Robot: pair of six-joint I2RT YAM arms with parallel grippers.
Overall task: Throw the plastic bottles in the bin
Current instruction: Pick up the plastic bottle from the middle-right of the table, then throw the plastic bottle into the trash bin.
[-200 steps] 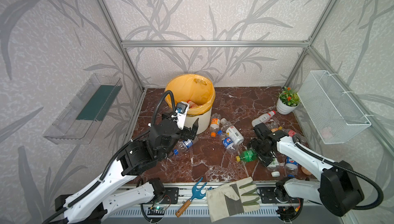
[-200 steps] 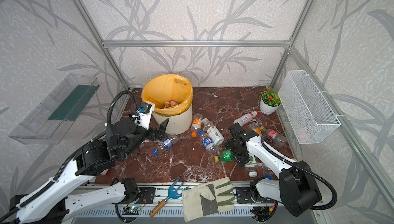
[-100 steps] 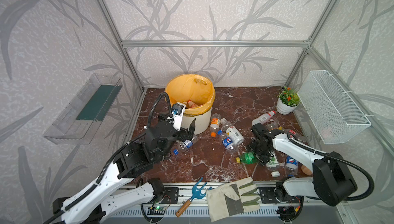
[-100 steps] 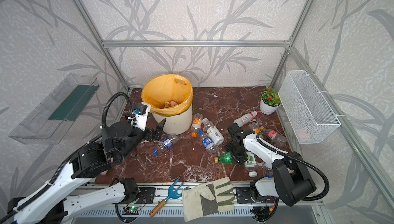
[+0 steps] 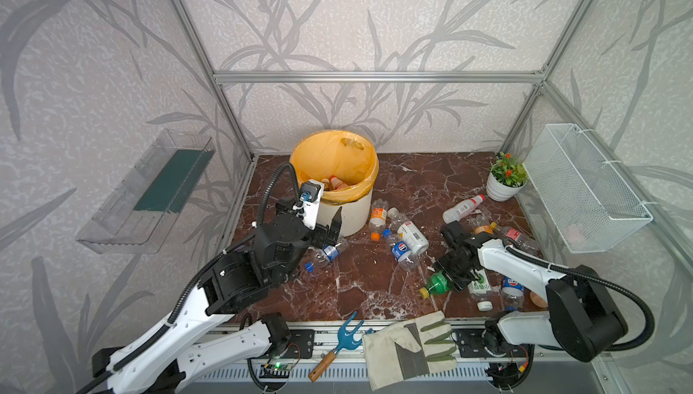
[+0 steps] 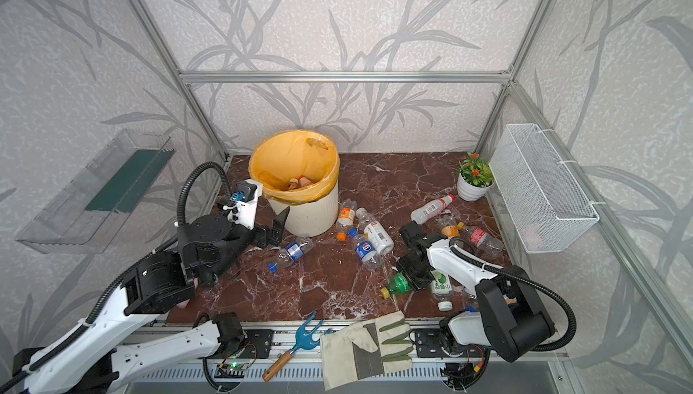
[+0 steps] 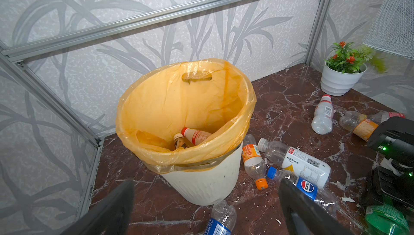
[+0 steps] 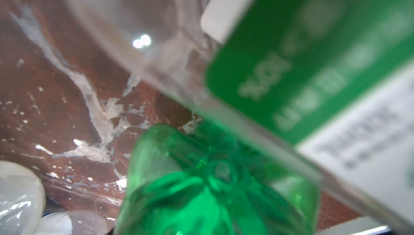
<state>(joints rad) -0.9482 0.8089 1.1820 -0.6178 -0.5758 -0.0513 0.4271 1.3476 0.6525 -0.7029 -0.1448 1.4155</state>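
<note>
The left gripper (image 7: pixel 207 183) gapes wide and empty just beside the cream ribbed plastic bin (image 5: pixel 352 217) with its yellow-orange bag. The right gripper (image 5: pixel 453 278) sits over the base of the lying green "Sprite" plastic bottle (image 7: pixel 385 220), though whether it grips cannot be told. A clear Pepsi-labelled bottle (image 7: pixel 307 185) lies on the counter (image 5: pixel 375 291) near the bin.

I read "Sprite" on the green bottle (image 7: pixel 388 219). A Pepsi logo marks the blue label of a clear bottle (image 7: pixel 307 186). The white-labelled bottle (image 7: pixel 311 164) carries a barcode; its finer print is illegible.
</note>
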